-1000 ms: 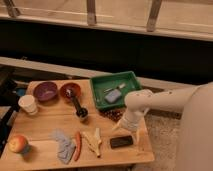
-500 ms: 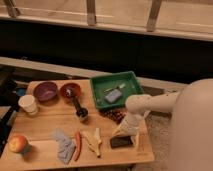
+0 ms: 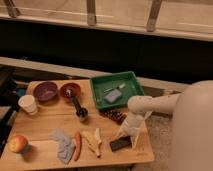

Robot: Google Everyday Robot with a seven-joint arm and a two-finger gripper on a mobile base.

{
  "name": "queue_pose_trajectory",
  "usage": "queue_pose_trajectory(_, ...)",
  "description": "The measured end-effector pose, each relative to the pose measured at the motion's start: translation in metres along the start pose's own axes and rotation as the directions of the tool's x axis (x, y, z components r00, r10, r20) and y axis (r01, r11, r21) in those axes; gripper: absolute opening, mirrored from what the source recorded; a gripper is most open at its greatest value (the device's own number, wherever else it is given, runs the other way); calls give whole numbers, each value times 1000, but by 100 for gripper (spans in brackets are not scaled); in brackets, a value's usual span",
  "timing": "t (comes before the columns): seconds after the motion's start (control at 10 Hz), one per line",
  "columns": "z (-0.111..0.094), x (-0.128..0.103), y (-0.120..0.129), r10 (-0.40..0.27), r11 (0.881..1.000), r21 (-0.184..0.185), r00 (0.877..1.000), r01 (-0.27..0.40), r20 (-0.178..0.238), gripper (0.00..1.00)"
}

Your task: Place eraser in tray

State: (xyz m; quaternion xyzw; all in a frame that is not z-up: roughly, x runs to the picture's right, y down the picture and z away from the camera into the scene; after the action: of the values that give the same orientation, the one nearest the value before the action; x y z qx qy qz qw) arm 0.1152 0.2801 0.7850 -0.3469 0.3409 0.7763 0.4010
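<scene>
The eraser (image 3: pixel 121 144), a small flat black block, lies on the wooden table near its front right corner. The green tray (image 3: pixel 131 79) sits at the table's back right with a blue-grey pad (image 3: pixel 113 95) inside it. My gripper (image 3: pixel 125 133) reaches down from the white arm on the right and hovers just above and behind the eraser, close to touching it.
A purple bowl (image 3: pixel 45 91) and a red bowl (image 3: pixel 70 90) stand at the back left, with a white cup (image 3: pixel 28 104) beside them. A black tool (image 3: pixel 78 107), grapes (image 3: pixel 114 116), banana (image 3: pixel 93 141), carrot (image 3: pixel 77 145), grey cloth (image 3: pixel 62 143) and apple (image 3: pixel 18 143) lie about the table.
The gripper has lowered, closer over the eraser. The eraser has turned a little.
</scene>
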Motion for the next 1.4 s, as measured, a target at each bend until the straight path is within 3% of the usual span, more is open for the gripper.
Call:
queue_pose_trajectory(0.4, -21, 8, 13, -44, 997, -58, 999, 46, 26, 2)
queue_pose_trajectory(0.7, -44, 4, 23, -58, 994, -86, 996, 64, 74, 0)
queue_pose_trajectory(1.0, -105, -24, 41, -47, 993, -97, 978, 68, 201, 0)
queue_pose_trajectory(1.2, -166, -40, 53, -10, 989, -136, 951, 55, 309, 0)
queue_pose_trajectory(1.4, -171, -40, 54, -7, 989, -137, 949, 53, 317, 0)
